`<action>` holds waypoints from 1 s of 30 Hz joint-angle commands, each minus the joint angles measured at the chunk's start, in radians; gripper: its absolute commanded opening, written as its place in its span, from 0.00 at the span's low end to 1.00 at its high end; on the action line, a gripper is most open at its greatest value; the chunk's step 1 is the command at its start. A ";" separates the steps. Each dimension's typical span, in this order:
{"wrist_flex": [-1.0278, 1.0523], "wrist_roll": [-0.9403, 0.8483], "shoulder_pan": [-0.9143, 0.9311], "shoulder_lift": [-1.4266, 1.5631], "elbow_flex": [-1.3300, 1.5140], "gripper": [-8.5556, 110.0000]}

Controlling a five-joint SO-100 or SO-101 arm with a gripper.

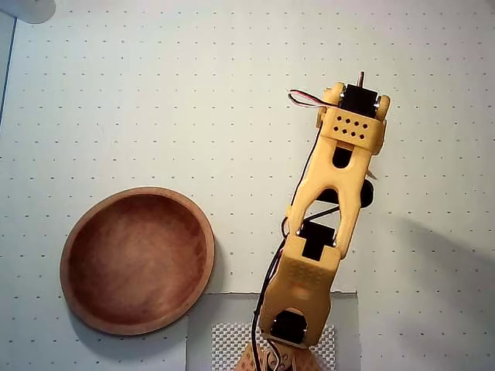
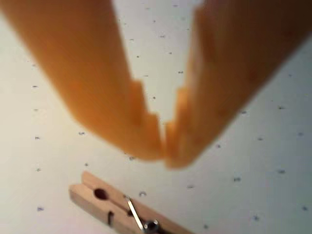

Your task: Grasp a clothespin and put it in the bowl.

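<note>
In the wrist view my orange gripper (image 2: 165,153) is shut, its tips touching, with nothing between them. It hangs well above the table. The light-tan wooden clothespin (image 2: 117,207) lies flat on the white dotted surface below the tips in that view, its metal spring showing and partly cut off by the bottom edge. In the overhead view the yellow arm (image 1: 325,224) reaches up the right half and covers the clothespin and the gripper tips. The reddish-brown wooden bowl (image 1: 139,255) sits empty at the lower left, well apart from the arm.
The white dotted mat (image 1: 155,100) covers the table. A grey perforated pad (image 1: 224,340) lies under the arm's base at the bottom edge. A pale round object (image 1: 27,8) shows at the top left corner.
</note>
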 commanded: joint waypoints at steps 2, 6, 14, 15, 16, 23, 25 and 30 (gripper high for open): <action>0.015 -0.011 -0.029 -0.017 -0.077 0.05; 0.015 -0.038 -0.051 -0.052 -0.080 0.05; 0.052 -0.057 -0.061 -0.213 -0.265 0.05; 0.058 -0.054 -0.061 -0.229 -0.284 0.05; 0.060 -0.044 -0.060 -0.241 -0.301 0.05; 0.057 0.233 -0.049 -0.282 -0.336 0.05; 0.057 0.322 -0.048 -0.287 -0.341 0.05; 0.057 0.572 -0.048 -0.279 -0.334 0.05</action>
